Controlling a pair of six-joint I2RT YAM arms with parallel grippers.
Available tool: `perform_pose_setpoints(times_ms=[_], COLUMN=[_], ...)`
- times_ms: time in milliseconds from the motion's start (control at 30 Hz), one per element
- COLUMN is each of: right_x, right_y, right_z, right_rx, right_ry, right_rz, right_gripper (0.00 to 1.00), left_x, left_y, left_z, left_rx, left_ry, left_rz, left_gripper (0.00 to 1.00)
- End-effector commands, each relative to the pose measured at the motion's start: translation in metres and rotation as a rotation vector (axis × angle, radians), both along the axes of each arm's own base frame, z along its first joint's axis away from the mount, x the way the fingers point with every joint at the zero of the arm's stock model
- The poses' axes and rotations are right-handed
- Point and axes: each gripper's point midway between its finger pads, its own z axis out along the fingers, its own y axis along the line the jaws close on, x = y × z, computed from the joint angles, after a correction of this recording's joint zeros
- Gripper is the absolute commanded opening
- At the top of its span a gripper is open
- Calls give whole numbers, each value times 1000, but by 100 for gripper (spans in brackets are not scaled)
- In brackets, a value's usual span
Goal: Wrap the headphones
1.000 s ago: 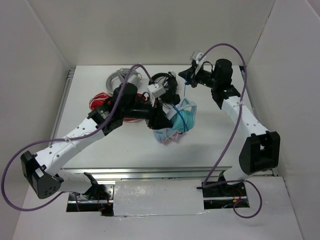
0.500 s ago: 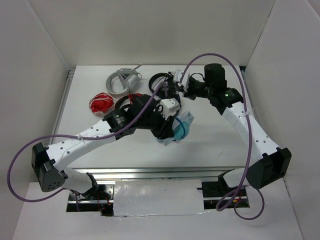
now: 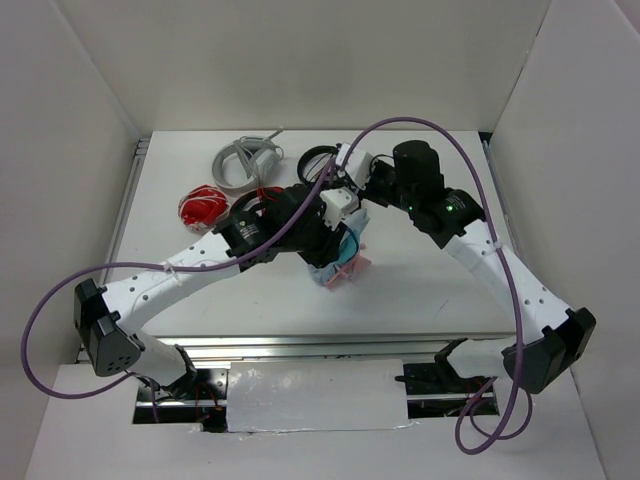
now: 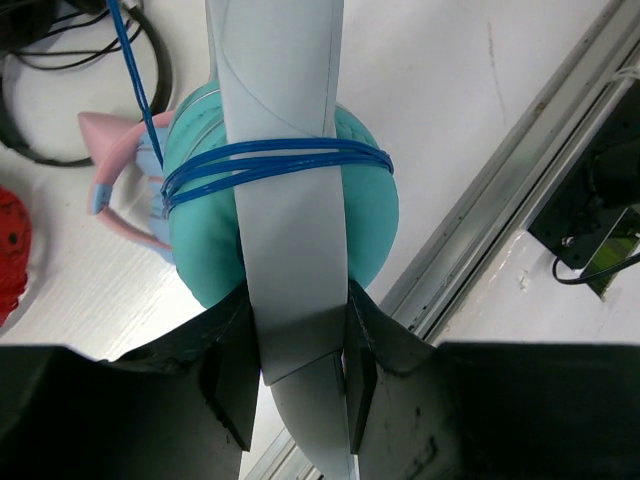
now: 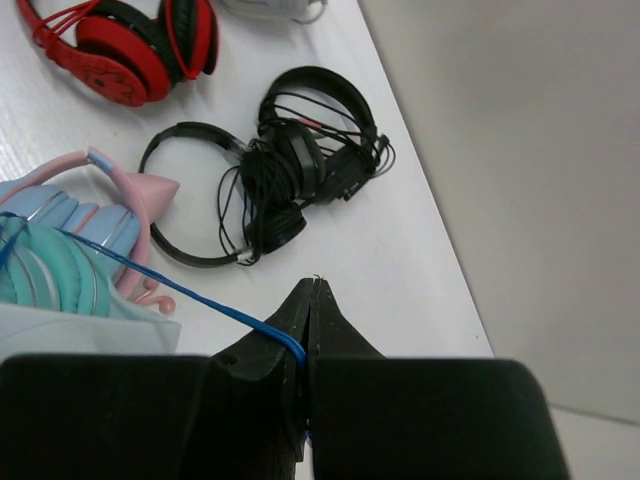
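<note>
The teal headphones (image 4: 372, 215) with a pale headband (image 4: 285, 70) hang in my left gripper (image 4: 297, 350), which is shut on the headband. The thin blue cable (image 4: 275, 158) runs in several turns across the earcups and band. My right gripper (image 5: 310, 290) is shut on the blue cable (image 5: 200, 297), which runs taut from it to the headphones (image 5: 50, 270). In the top view the headphones (image 3: 340, 262) sit mid-table under my left gripper (image 3: 335, 235), with my right gripper (image 3: 360, 195) close behind them.
Black headphones (image 5: 300, 170) with tangled cords and a thin black band (image 5: 190, 200) lie just behind. Red-and-black headphones (image 3: 203, 205) lie at the left, grey headphones (image 3: 245, 158) at the back left. White walls enclose the table; a metal rail (image 4: 520, 180) runs along its near edge.
My right gripper has moved a little forward, carrying the cable. My left gripper has turned the headphones and shifted them slightly left.
</note>
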Motion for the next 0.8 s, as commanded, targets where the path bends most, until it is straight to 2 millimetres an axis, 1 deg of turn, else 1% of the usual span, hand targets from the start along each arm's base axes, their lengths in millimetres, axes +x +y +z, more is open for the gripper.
perform_pose_setpoints(times_ms=[0,33,67,100,167,200,233,267,333,367,400,433,467,533,567,600,667,700,733,767], right_x=[-37,-38,-40,-46,-49,-51,-58,-58,-68,-70,-73,-77,-76,-79,-76,-77,-73,-77,-78,-75], right_y=[24,22,23,28,27,29,36,41,53,60,61,65,70,71,72,71,66,66,64,60], right_z=[32,32,33,35,33,35,36,38,38,38,42,43,45,54,61,64,75,79,82,82], right_rx=[84,84,85,88,94,111,148,183,253,290,329,366,410,470,509,532,593,626,646,672], right_ry=[-45,-43,-40,-36,-19,-15,-1,-9,21,24,20,31,13,3,-13,-8,-14,4,11,7], right_rz=[50,20,10,15,-26,-39,-38,-37,-14,3,7,15,32,39,35,38,14,31,35,27], right_gripper=[0,0,0,1,2,3,3,4,4,4,3,1,0,0,0,0,0,0,0,0], left_x=[45,49,53,53,60,61,66,66,71,70,71,72,70,71,69,69,69,69,67,67], left_y=[14,16,20,20,26,28,29,29,31,32,32,32,32,34,35,37,38,39,39,39], left_z=[29,24,24,22,22,17,21,18,18,16,16,19,17,19,17,20,18,17,21,20], left_rx=[-59,-44,-34,-34,-49,-45,-68,-72,-93,-96,-109,-124,-128,-140,-137,-145,-153,-158,-177,-182], left_ry=[-49,-43,-46,-33,-29,-23,-31,-20,-9,1,13,11,19,19,21,11,9,8,7,8], left_rz=[265,288,307,313,342,351,363,355,353,346,336,330,317,313,313,312,315,314,304,300], left_gripper=[0,0,0,0,0,0,0,0,0,0,0,0,0,0,0,0,0,0,0,0])
